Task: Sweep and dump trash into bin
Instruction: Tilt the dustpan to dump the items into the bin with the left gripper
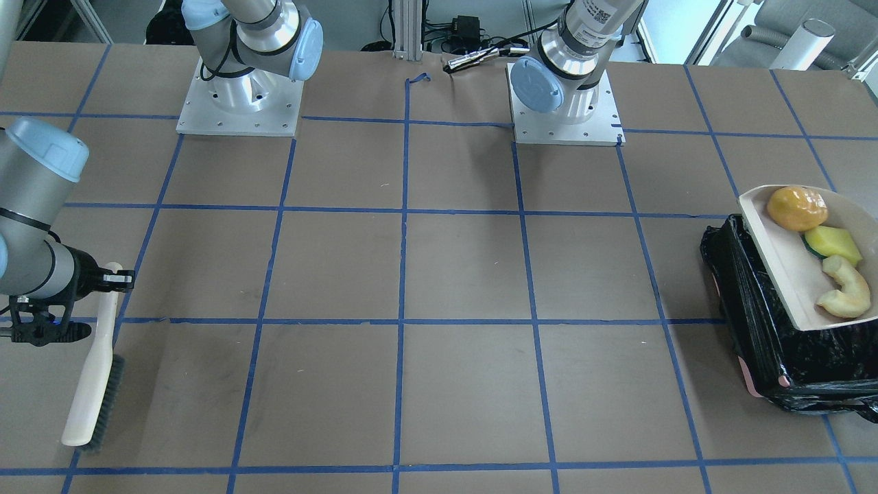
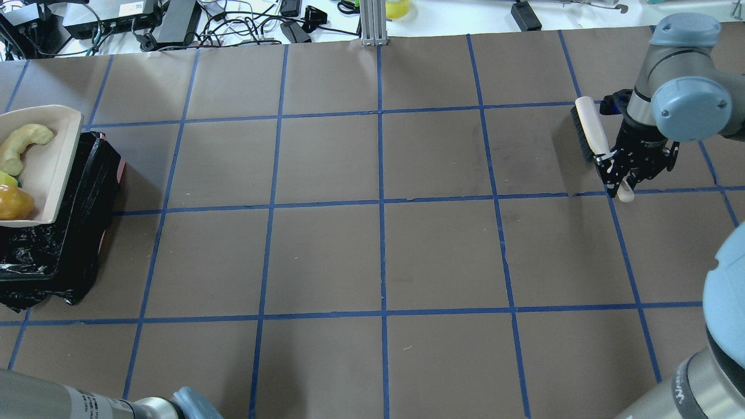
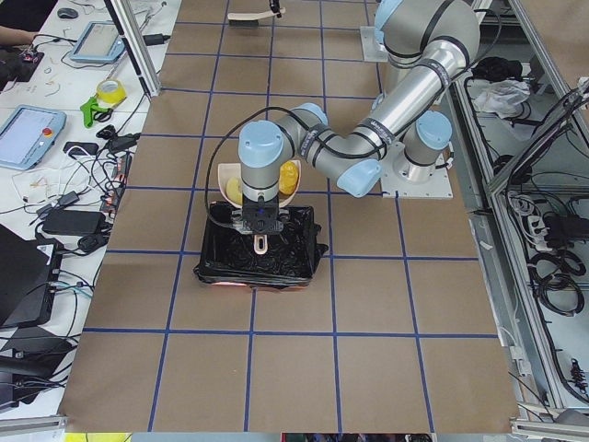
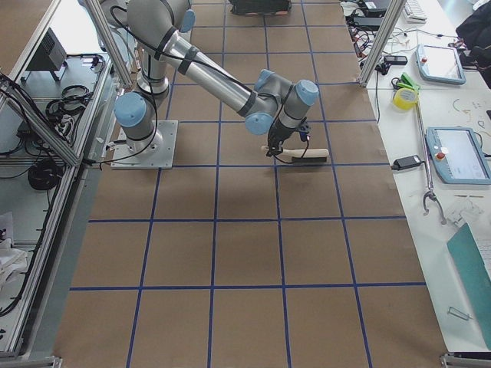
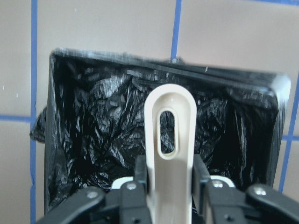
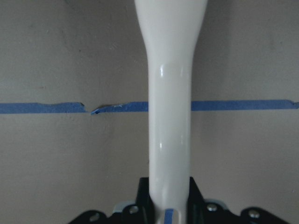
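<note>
Left fingers clamped tight on the cream, slotted dustpan handle, with the pink bin and its crinkly black liner right beneath them. In the dustpan beyond: golden-brown lump, yellow-green wedge, pale crescent slice. Far across the surface, right fingers pinch the white brush by its handle.
</note>
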Motion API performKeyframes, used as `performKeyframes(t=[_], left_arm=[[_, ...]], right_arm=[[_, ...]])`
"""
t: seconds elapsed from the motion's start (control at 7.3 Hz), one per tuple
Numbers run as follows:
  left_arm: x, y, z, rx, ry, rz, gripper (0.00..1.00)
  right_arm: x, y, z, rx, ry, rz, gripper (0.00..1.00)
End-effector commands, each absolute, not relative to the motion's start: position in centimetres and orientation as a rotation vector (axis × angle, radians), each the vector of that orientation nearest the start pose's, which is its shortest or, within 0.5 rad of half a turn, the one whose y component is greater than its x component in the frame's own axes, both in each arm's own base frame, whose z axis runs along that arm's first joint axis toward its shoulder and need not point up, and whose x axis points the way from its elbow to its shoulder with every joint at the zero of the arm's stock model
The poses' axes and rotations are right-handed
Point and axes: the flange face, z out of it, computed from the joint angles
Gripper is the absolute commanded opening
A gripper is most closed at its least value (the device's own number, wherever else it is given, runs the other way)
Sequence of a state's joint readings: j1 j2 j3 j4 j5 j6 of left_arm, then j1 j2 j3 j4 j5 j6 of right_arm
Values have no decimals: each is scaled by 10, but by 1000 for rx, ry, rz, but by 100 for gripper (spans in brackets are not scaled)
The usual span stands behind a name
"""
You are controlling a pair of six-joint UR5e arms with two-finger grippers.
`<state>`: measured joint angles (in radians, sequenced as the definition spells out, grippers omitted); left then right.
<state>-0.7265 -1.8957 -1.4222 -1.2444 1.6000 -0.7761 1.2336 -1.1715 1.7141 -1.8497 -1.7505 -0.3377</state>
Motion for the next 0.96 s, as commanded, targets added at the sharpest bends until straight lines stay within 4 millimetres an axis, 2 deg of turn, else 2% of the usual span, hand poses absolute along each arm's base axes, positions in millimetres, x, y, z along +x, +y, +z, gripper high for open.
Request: performKeyframes(t=[0.0,0.14,0.27,0.41,0.55,0.82], left_arm=[[416,-532,405,-2092,2156,-380,0],[422,-535,404,-2014,2200,-417,0],[429,-532,401,-1959,2236,-412,0],[438,-531,398,-1886,2195,-470,0],[442,-532,396,-1878,2173,-488,0],[445,-538,392,-1873,2133,-603,0]], right_arm=[[-81,-581,229,-41,3191,471,27],[-81,-582,229,-44,3195,454,51],[-81,-582,229,-44,3196,454,63],[-81,-582,229,-41,3197,452,74],[-81,-583,230,-40,3198,447,80],[-78,-586,244,-39,3212,408,84]])
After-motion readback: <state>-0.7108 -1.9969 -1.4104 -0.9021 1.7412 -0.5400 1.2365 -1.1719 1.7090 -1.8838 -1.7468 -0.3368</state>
